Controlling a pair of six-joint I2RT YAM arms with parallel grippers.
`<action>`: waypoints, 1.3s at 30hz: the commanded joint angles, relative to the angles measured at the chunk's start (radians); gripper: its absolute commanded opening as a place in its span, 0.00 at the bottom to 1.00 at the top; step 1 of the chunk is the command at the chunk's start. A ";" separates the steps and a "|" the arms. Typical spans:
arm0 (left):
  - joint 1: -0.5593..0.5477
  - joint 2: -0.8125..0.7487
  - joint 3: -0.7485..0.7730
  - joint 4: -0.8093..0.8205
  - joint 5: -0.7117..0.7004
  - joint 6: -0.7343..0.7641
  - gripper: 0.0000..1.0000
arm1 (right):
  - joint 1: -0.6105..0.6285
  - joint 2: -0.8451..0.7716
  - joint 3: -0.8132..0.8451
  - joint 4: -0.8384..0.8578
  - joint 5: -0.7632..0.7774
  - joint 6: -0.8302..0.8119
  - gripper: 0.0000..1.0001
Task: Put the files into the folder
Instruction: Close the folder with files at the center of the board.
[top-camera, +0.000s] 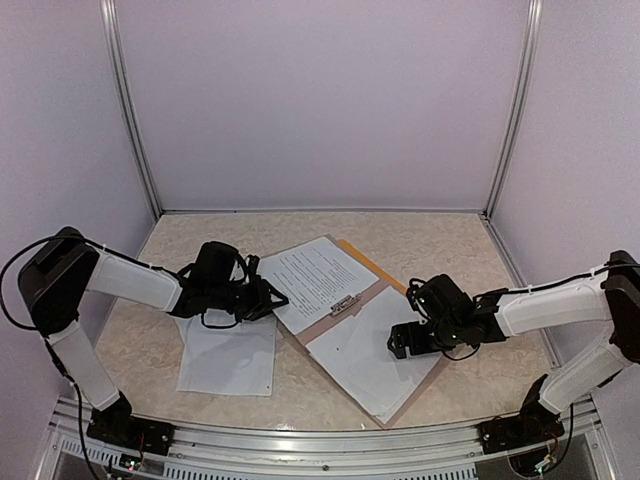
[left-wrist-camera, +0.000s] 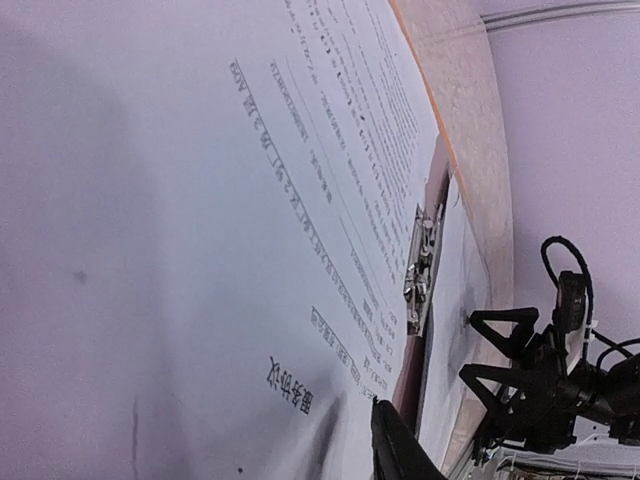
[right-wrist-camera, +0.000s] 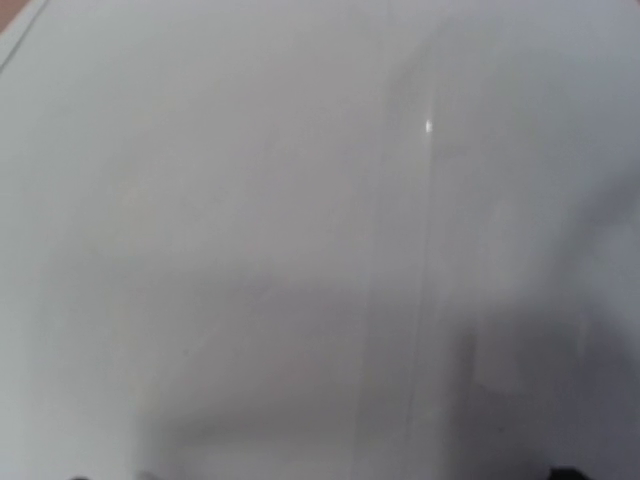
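Note:
The folder lies open in the middle of the table, its orange edge (top-camera: 372, 267) (left-wrist-camera: 425, 80) showing and its metal clip (top-camera: 345, 305) (left-wrist-camera: 418, 270) at the centre. A printed file (top-camera: 315, 278) (left-wrist-camera: 330, 180) covers its left half. A blank-looking sheet (top-camera: 365, 352) (right-wrist-camera: 250, 200) covers the right half. More files (top-camera: 228, 355) lie loose on the table to the left. My left gripper (top-camera: 270, 300) is at the printed file's left edge; one finger (left-wrist-camera: 395, 445) rests over the sheet and the other is hidden. My right gripper (top-camera: 405, 340) (left-wrist-camera: 468, 345) stands open, low over the right sheet.
A pinkish-brown board (top-camera: 322, 328) shows under the sheets around the clip. White walls with metal corner posts (top-camera: 135, 120) close in the beige table (top-camera: 440, 245) at the back and sides. A metal rail (top-camera: 320, 435) runs along the near edge.

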 joint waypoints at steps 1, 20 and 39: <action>-0.028 -0.044 0.025 0.037 0.022 0.109 0.26 | 0.006 0.013 -0.021 -0.006 -0.015 0.008 0.97; -0.235 -0.130 0.164 -0.284 -0.271 0.628 0.00 | -0.037 -0.122 0.065 -0.135 -0.033 -0.001 0.99; -0.611 -0.054 0.298 -0.551 -0.650 0.998 0.05 | -0.280 -0.305 0.233 -0.396 -0.023 -0.116 0.99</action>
